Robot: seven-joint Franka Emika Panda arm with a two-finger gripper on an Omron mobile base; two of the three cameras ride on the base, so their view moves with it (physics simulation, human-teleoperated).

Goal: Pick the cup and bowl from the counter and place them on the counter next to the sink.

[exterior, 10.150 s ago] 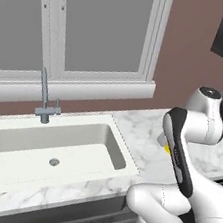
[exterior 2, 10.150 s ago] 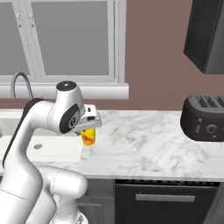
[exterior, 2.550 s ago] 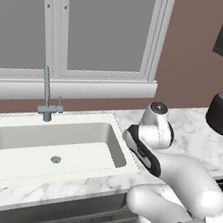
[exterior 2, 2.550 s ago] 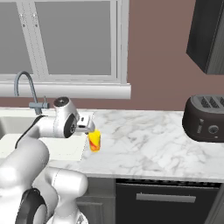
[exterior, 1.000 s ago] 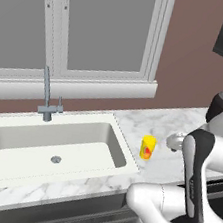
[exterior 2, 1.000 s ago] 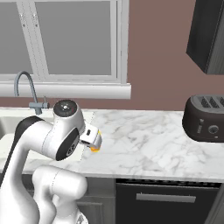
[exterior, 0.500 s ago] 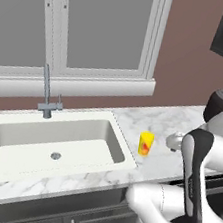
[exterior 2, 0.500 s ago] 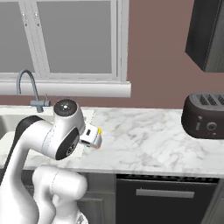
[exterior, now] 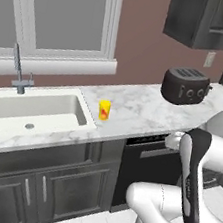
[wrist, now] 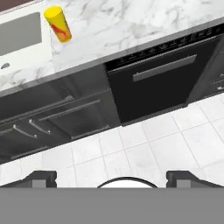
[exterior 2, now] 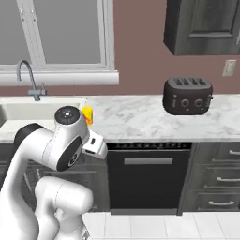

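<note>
Standing upright now on the counter just beside the sink: the cup, released. Backing away with base: gripper, jaws spread wide, empty. Remaining: bowl.

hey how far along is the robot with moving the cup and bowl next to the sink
Done, by the look of it: the cup stands upright on the counter just right of the sink. In hand: nothing; the tool is open and empty, pointing at the floor. Left: the bowl, which I can't spot here.
</note>
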